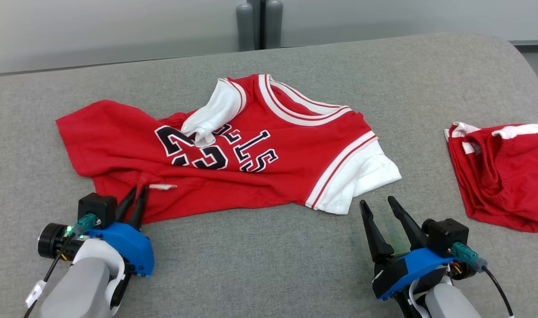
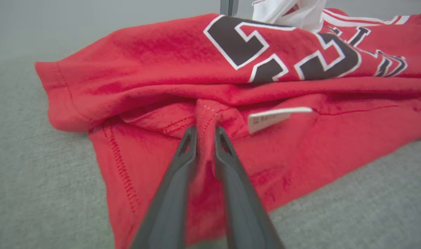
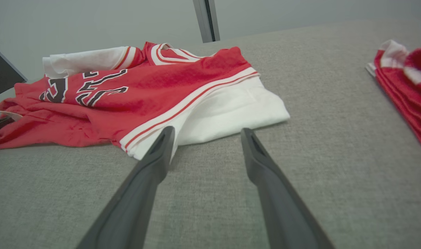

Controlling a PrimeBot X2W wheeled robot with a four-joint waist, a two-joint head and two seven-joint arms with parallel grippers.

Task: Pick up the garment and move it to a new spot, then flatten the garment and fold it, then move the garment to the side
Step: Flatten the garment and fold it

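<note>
One broad bench (image 1: 260, 265) carries everything. Its top is covered in grey woven cloth with a fine, even weave, lying flat and curving away at the far right corner. Behind it stands a pale, smooth wall, and two dull grey rounded posts (image 1: 255, 22) rise side by side at the bench's far edge.

Near the middle of the bench lies the garment (image 1: 295, 145), a red sports top of soft knit, front up and rumpled. Its neck is toward the far side and its hem toward the robot's left. Dark numerals and letters edged in white run across the chest, and white bands with thin red stripes trim the neck and armholes. One short white sleeve (image 1: 366, 176) lies spread on the cloth. The other sleeve (image 1: 211, 112) is flopped over onto the lettering. A small white label (image 2: 278, 117) sticks out from the near folds.

The left hand (image 2: 206, 129) sits at the garment's near left part. Its two long dark fingers are drawn almost together, pinching a raised ridge of stitched red fabric just beside the label. The right hand (image 1: 377, 201) has its fingers spread wide with nothing between them, over bare grey cloth just short of the spread sleeve.

A second red piece (image 1: 503, 176) with white bands lies bunched, well apart at the bench's right side.
</note>
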